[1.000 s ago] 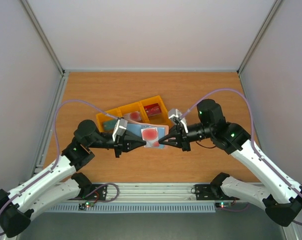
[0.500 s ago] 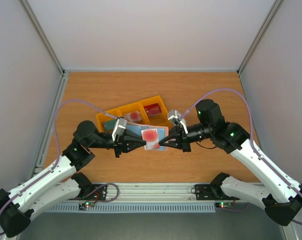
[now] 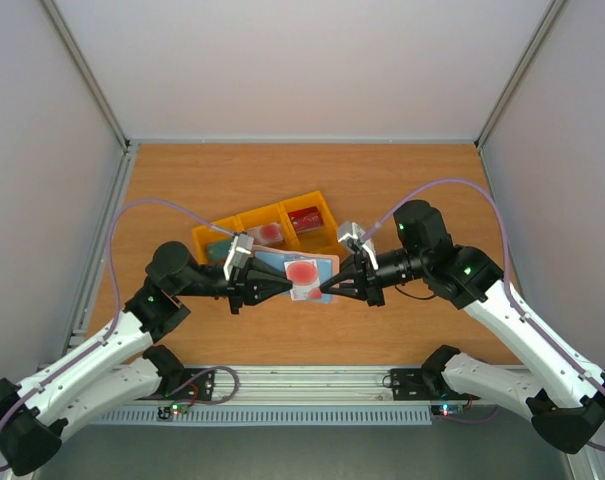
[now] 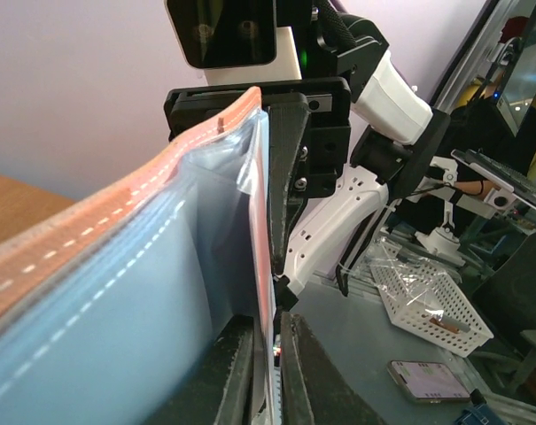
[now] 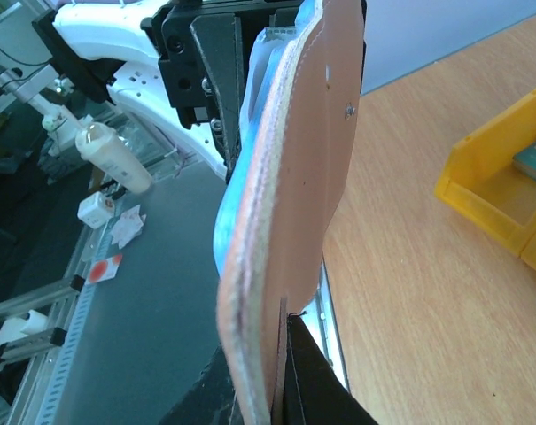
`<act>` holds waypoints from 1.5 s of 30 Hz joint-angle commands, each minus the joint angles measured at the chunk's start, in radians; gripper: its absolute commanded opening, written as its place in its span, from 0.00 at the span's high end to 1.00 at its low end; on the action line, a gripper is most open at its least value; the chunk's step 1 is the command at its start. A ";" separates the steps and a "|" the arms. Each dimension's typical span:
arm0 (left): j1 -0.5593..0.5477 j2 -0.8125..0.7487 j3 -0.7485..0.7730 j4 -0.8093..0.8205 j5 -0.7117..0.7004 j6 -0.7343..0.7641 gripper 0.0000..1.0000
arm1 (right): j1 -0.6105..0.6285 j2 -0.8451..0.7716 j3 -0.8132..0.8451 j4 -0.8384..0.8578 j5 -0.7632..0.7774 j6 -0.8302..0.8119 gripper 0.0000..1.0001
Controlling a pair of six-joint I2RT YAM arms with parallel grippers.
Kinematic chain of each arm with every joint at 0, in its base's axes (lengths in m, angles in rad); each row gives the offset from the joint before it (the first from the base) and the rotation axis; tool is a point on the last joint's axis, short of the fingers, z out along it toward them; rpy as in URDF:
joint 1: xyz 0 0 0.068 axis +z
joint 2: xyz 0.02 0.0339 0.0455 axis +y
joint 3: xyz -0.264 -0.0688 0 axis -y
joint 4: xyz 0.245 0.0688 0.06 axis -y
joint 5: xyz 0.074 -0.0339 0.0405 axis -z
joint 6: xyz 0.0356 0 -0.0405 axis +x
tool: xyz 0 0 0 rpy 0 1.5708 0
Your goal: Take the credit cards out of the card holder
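The card holder [image 3: 272, 262] hangs in the air between both grippers, taupe-brown outside [image 5: 303, 177], pale blue inside [image 4: 117, 292]. My right gripper [image 3: 329, 288] [image 5: 281, 390] is shut on its brown edge. A whitish-pink credit card with a red blotch [image 3: 304, 270] lies in the holder's open face. Seen edge-on, this card [image 4: 264, 221] stands between the jaws of my left gripper [image 3: 285, 288] [image 4: 269, 381], which are narrowly open, with a slit showing beside the card. A teal card [image 3: 219, 247] and a dark red card [image 3: 307, 220] lie in the yellow tray.
The yellow three-compartment tray [image 3: 207, 236] [image 5: 498, 195] sits on the wooden table just behind the grippers. White walls close the table in on the left, right and back. A metal rail runs along the near edge.
My left gripper's jaws have eased apart a little. The right gripper and the holder have shifted slightly to the right and toward the near edge.
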 commanded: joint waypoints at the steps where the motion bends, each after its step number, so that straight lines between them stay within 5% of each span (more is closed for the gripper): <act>1: 0.010 -0.019 -0.003 0.057 0.009 -0.009 0.91 | 0.001 -0.017 0.033 -0.010 -0.002 -0.019 0.99; 12: 0.024 -0.026 -0.003 0.044 0.019 -0.018 1.00 | 0.001 -0.019 0.040 -0.026 -0.001 -0.025 0.99; 33: 0.049 -0.020 -0.016 0.032 0.064 0.014 1.00 | 0.001 -0.025 0.046 -0.044 -0.024 -0.033 0.99; 38: 0.039 -0.002 0.001 0.043 0.075 0.028 0.68 | 0.001 -0.017 0.056 -0.055 -0.040 -0.044 0.99; 45: 0.010 0.038 0.015 0.070 0.062 0.032 0.70 | 0.001 -0.011 0.063 -0.051 -0.065 -0.050 0.99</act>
